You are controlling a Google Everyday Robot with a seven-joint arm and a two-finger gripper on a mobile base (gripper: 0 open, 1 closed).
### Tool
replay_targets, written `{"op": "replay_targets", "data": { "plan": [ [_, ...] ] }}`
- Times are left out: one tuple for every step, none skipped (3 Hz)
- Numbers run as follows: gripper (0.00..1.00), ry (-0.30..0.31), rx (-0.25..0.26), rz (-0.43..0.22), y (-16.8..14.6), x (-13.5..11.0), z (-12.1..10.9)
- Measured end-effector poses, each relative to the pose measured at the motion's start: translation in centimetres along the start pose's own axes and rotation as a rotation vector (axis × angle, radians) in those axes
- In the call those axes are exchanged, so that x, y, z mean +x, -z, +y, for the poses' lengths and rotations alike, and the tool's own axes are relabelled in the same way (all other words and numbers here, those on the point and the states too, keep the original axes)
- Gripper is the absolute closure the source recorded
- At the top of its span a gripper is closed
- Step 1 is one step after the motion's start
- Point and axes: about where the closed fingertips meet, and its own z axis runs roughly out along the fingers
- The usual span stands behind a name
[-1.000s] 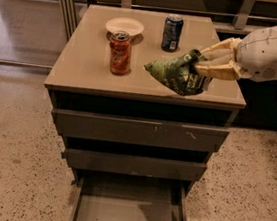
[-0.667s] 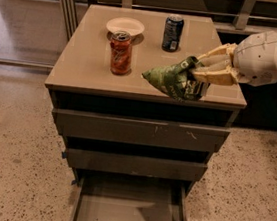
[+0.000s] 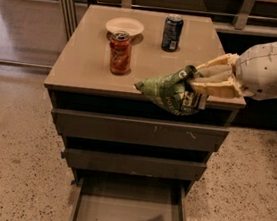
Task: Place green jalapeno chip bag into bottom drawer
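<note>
Since a second ago the claw (image 3: pixel 196 80) has carried the bag (image 3: pixel 168 92) forward, from over the right part of the tabletop (image 3: pixel 83 68) to its front edge. The claw reaches in from the right, and its pale fingers are pinched on the bag's right end. The rest of the bag sticks out to the left and sags a little. The bag is off the surface and hangs partly past the front edge, in front of the dark gap above the top drawer (image 3: pixel 138 131).

The bag looks light, soft and crumpled, and its foil is probably slick. A pinch on a gathered end like this one seems the right hold, since the air-filled middle would give way and slide. It may swing or fold as it travels, so a slow descent looks wise.

Below the top drawer is the middle drawer (image 3: pixel 134 163), which is also closed. The bottom drawer (image 3: pixel 112 205) is pulled out, its grey floor bare apart from a shadow. The bag is well above it and must come further forward, clear of the drawer fronts, before it goes down.

Behind the bag on the tabletop are a red can (image 3: pixel 120 52), a pale bowl (image 3: pixel 124 26) and a dark can (image 3: pixel 172 32), all well apart from the bag.
</note>
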Motion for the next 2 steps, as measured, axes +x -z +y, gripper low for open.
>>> {"op": "replay_targets", "data": {
  "plan": [
    [1.0,-0.038,-0.019,-0.001,-0.2,2.0,4.7],
    [1.0,-0.054,-0.048,0.036,-2.8,10.3,9.8]
  ]
}}
